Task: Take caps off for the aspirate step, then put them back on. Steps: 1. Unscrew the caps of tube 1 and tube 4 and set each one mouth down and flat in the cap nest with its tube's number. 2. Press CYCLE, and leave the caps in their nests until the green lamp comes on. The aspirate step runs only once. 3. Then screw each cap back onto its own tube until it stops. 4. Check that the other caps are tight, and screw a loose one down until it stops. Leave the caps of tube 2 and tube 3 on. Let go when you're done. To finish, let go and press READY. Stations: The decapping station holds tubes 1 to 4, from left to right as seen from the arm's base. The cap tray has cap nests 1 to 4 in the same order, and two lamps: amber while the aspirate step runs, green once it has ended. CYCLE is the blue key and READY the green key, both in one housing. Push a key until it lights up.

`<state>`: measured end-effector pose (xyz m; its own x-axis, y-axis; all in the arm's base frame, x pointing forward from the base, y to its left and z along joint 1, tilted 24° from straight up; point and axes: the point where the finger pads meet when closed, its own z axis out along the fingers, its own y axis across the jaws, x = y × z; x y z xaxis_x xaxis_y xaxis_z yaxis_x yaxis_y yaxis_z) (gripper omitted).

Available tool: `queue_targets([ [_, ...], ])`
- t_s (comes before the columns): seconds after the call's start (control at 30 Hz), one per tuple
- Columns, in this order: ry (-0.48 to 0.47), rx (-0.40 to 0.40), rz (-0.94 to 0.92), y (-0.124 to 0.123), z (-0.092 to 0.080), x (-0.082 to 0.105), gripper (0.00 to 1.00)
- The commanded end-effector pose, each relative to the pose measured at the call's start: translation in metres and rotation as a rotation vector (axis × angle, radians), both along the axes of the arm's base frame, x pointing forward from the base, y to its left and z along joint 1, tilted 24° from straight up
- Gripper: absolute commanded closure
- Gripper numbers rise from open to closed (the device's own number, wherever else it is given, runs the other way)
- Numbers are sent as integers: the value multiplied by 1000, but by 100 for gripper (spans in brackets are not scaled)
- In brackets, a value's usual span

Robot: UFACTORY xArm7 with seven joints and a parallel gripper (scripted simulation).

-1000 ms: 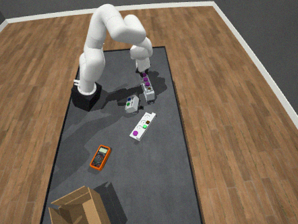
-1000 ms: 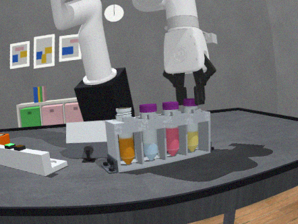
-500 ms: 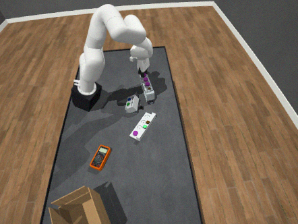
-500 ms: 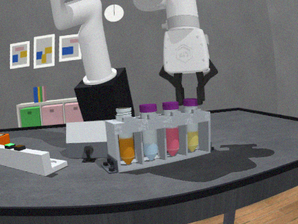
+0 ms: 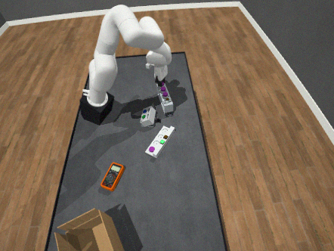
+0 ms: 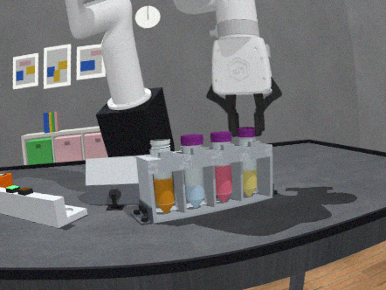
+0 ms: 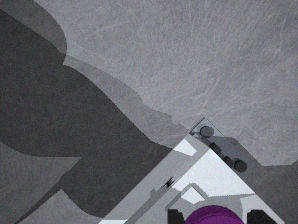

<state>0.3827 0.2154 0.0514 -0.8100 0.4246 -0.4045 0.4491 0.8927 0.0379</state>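
The white rack point(image 6: 205, 181) holds four tubes. My gripper point(image 6: 245, 127) stands upright over the yellow tube at the rack's right end in the exterior view and is open around its purple cap point(image 6: 245, 131), which sits on the tube. The cap also shows at the bottom edge of the wrist view point(image 7: 214, 215). The pink tube point(image 6: 224, 176) and the blue tube point(image 6: 194, 181) wear purple caps. The orange tube point(image 6: 163, 188) at the other end is open. Its purple cap point(image 5: 152, 149) lies in the end nest of the cap tray point(image 5: 160, 141), where the green lamp point(image 5: 162, 141) is lit.
The key housing point(image 5: 148, 116) with the blue key point(image 5: 145, 111) and the green key point(image 5: 143, 117) stands between the arm's base point(image 5: 96, 107) and the tray. An orange multimeter point(image 5: 112, 175) and an open cardboard box point(image 5: 88, 230) lie farther down the mat.
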Motion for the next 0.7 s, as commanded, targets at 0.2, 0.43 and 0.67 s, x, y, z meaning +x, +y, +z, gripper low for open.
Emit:
queue_targets([
  [0.2,-48,117,-271,2,2,1,100],
  [0.43,-95,243,-574,2,1,1,100],
  [0.67,-132,339,-807,2,1,1,100],
])
